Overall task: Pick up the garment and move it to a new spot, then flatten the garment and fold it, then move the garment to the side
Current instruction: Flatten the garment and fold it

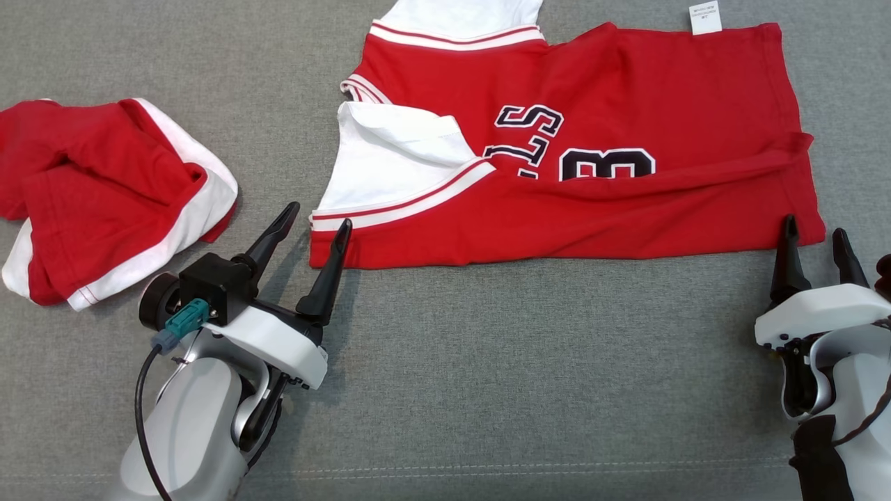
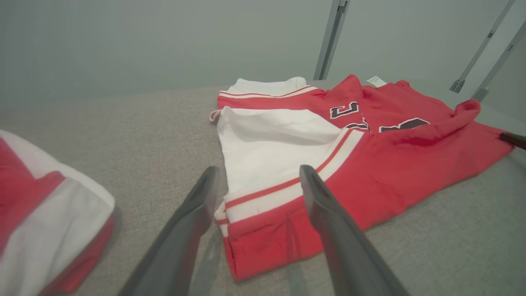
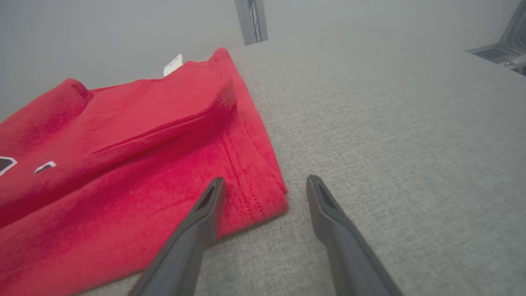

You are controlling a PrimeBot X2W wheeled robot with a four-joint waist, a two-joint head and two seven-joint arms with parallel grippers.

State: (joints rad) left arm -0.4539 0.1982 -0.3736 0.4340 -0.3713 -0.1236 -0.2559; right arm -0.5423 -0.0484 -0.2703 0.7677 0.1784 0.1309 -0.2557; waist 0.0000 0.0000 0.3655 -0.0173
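Both end effectors stood spread and empty, the left end effector point(image 1: 320, 216) at the near left corner of the red basketball jersey point(image 1: 626, 104), the right end effector point(image 1: 814, 228) at its near right corner. The jersey lay roughly flat on the grey bench point(image 1: 487, 383); the fold seemed about to start, calling for an even pinch on both corners.

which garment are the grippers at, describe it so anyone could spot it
On the grey fabric surface, look centre to right, where the left gripper and right gripper sit at two near corners. Between them lies the red jersey, spread out. Unlike the crumpled garment at far left, it shows dark lettering and a white label.
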